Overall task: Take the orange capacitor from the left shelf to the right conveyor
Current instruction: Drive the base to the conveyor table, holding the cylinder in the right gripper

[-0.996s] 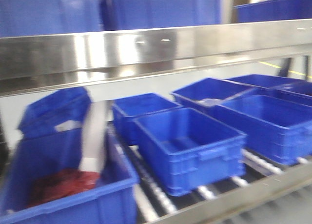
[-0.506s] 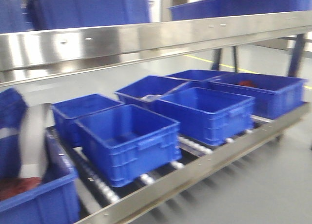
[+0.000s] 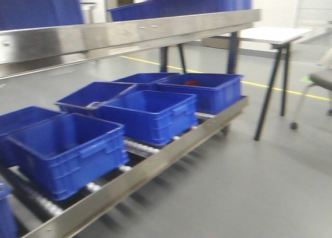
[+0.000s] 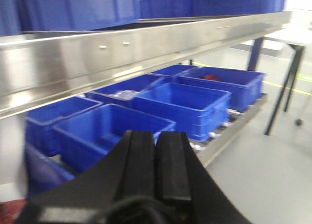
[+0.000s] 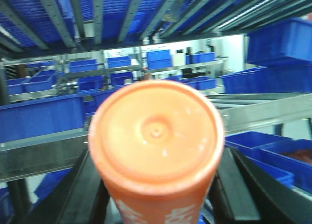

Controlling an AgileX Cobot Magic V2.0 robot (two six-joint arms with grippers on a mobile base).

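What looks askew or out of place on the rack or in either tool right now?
Nothing serious. One back-row blue bin seems to sit skewed against its neighbours, though blur makes that uncertain. The orange capacitor sits squarely in the right tool; the left tool is shut, empty.

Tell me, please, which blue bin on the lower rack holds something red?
The bin at the rack's far right end; red contents show inside it, and also in the bin at the near left end.
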